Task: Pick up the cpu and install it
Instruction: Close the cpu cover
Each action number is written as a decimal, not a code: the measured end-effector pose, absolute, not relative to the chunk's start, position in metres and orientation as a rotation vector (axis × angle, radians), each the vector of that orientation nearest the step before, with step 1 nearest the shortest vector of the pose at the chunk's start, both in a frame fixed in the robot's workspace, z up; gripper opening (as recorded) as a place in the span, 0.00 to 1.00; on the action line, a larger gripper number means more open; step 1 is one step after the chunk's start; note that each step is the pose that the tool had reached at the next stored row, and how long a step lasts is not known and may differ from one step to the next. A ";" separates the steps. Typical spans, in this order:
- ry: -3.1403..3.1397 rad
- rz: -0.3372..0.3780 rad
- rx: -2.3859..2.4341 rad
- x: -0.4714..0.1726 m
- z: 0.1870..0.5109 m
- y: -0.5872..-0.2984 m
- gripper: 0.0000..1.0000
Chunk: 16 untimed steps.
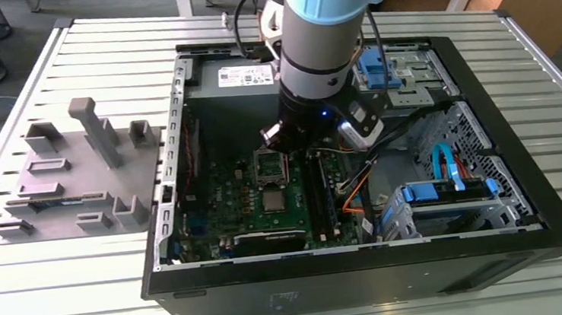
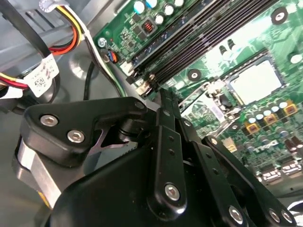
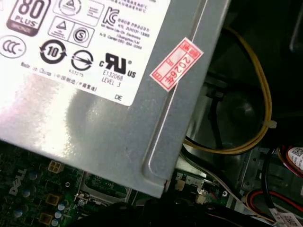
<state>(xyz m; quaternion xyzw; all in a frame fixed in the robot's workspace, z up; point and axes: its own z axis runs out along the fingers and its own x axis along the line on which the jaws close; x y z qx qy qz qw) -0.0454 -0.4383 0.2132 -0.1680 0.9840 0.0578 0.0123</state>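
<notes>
The cpu is a small silvery square lying flat in the socket on the green motherboard inside the open computer case. In the second wrist view the cpu lies beside the raised silver socket frame. My gripper hangs low in the case, just above the socket frame and behind the cpu. In the second wrist view my gripper looks shut, its black fingers meeting in a narrow tip with nothing seen between them.
A grey labelled power supply box sits at the back of the case. Black memory slots run beside the socket. Yellow and black cables and blue drive bays crowd the exterior view's right. A grey fixture stands outside.
</notes>
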 end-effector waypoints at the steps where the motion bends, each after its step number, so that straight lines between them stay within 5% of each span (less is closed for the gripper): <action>1: 3.066 0.189 -0.519 -0.045 0.213 -0.438 0.11; 16: 3.058 0.244 -0.509 -0.047 0.202 -0.435 0.11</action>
